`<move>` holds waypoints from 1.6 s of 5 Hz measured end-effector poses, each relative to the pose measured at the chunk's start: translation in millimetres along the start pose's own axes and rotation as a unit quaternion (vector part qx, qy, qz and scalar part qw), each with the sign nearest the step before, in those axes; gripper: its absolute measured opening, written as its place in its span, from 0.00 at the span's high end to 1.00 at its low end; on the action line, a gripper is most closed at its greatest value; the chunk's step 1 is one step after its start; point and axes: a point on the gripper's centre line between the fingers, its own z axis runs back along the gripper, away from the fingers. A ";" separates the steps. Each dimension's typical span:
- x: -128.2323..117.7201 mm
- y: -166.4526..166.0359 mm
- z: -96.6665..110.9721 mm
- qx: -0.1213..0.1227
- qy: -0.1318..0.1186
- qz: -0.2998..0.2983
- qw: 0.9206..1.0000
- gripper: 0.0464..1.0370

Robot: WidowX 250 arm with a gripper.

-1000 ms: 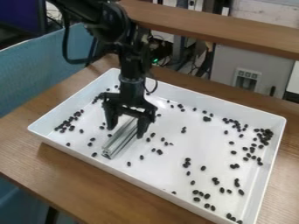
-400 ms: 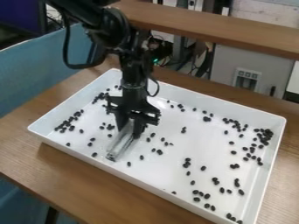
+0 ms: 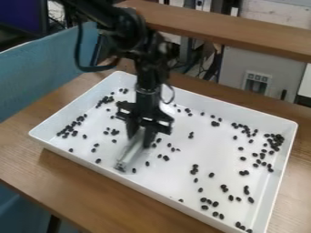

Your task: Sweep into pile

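Note:
The black gripper point(image 3: 141, 135) hangs down over the left-centre part of the white tray point(image 3: 159, 193), shut on a silver metal bar point(image 3: 129, 154). The bar points from between the fingers toward the tray's near wall, its free end low over the tray floor. Dark beans lie scattered over the tray: a dense cluster point(image 3: 275, 141) near the right corner, a strip of them point(image 3: 72, 127) along the left side, others in the middle and toward the near right. The gripper hides the floor directly behind it.
The tray's raised walls surround the work area on a wooden table point(image 3: 79, 182). Behind are a wooden shelf edge point(image 3: 224, 32), a grey cabinet point(image 3: 261, 73) and cables. A blue fabric panel point(image 3: 36, 75) stands at the left.
The fingers have closed on the bar. Gripper and bar have then moved a little to the right, and the bar's end has shifted toward the near wall.

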 end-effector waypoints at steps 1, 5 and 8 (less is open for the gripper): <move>10.7 -41.3 23.1 -0.033 -0.032 -0.035 0.998 0.65; 54.1 -230.4 47.1 -0.175 -0.087 -0.199 0.960 0.65; 41.8 -209.7 44.0 -0.177 -0.127 -0.085 0.972 0.65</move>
